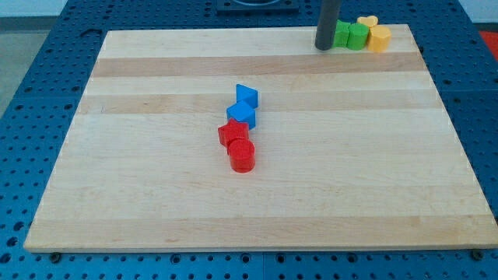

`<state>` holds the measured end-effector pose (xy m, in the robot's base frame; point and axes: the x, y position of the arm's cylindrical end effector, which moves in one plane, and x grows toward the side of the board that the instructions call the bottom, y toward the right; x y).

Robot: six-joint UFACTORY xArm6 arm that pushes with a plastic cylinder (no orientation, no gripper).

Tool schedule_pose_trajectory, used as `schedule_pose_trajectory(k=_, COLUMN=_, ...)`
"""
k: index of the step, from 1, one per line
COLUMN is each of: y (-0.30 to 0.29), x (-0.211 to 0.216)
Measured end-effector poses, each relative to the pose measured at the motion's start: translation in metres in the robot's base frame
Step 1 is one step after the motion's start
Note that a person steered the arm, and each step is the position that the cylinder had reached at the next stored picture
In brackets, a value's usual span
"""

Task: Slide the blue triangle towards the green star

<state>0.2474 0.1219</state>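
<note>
The blue triangle (247, 95) sits a little above the middle of the frame on the wooden bench (156, 179), at the top of a short chain of four blocks that runs down and slightly to the left. Just below it and touching it lies a second blue block (242, 115), more cube-like in outline, then a red block (232, 133) with a notched, star-like shape, and last a red cylinder (242, 155); each seems to touch its neighbour, so a push on one could easily disturb the rest. The goal lies well apart, in the upper right of the frame, where two green blocks stand side by side near the bench's far edge: the left green block (341, 33) and the right green block (358, 36), and which of them is the green star cannot be made out at this size. To their right are a yellow block (379, 38) and, behind it, another yellow block (366, 22). The tool is a plain dark rod with nothing to open or close; its tip (324, 47) rests just beside the left green block, far from the blue triangle. Judging from this, the push has not begun, and the tip would need to come round to the triangle's lower left side to drive it up and rightward.
</note>
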Motion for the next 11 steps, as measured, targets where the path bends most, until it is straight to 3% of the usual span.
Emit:
schedule_pose_trajectory(k=1, y=-0.012, x=0.024)
schedule_pose_trajectory(k=2, y=-0.071, x=0.059)
schedule_pose_trajectory(k=3, y=-0.175, x=0.061)
schedule_pose_trajectory(k=4, y=-0.26, x=0.095)
schedule_pose_trajectory(k=5, y=-0.276, x=0.141)
schedule_pose_trajectory(k=6, y=-0.256, x=0.144)
schedule_pose_trajectory(k=9, y=-0.122, x=0.126)
schedule_pose_trajectory(k=11, y=-0.161, x=0.15)
